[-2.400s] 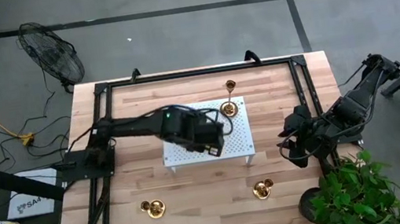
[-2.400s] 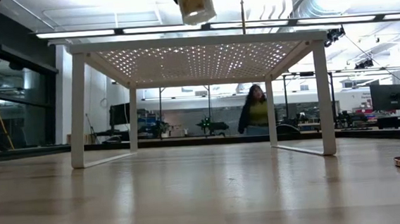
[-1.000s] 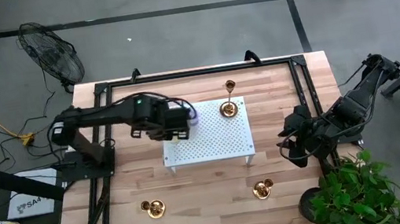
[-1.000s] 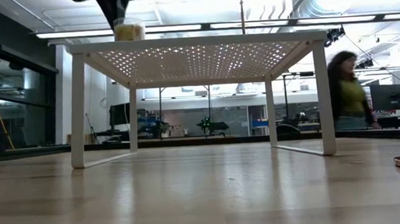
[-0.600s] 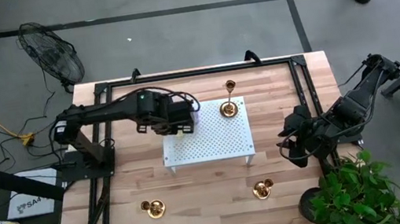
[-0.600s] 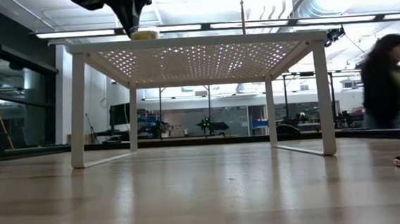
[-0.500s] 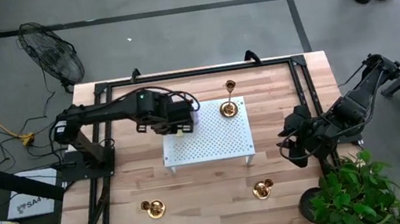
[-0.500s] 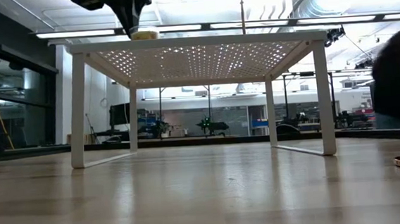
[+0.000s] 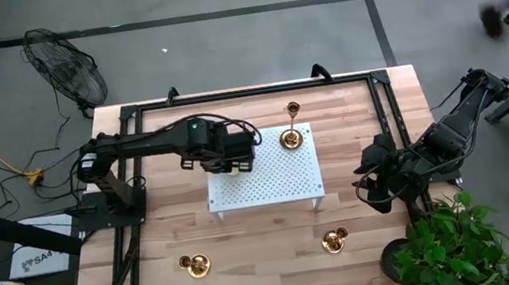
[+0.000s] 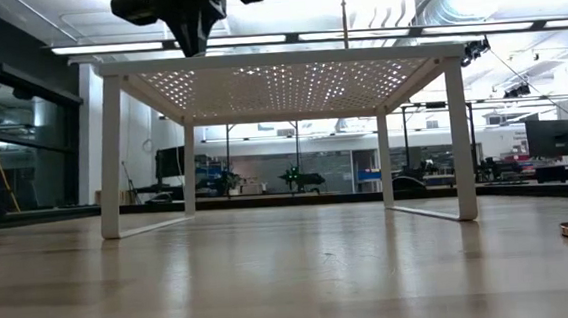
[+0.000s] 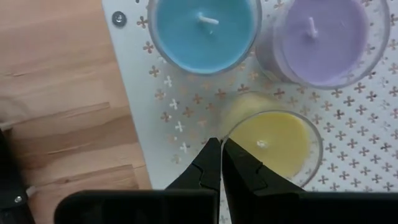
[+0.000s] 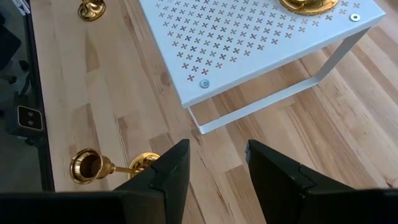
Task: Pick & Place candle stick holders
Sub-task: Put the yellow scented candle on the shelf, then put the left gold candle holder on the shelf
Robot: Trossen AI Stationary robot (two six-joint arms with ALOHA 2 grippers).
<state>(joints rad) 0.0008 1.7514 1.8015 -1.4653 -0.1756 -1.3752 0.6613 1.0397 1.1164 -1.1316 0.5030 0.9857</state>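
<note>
With its clenched left claw (image 11: 216,163) on the rim of the yellow candle's glass, the next move likely calls for letting go of the candle.

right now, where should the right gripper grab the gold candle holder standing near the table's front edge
Take the candle holder by its thin stem, coming in from the side with the fingers either side of it. It appears to stand on its base, so the stem is upright and bare. The cup and flared base should stop sliding. The right gripper is open nearby.
</note>
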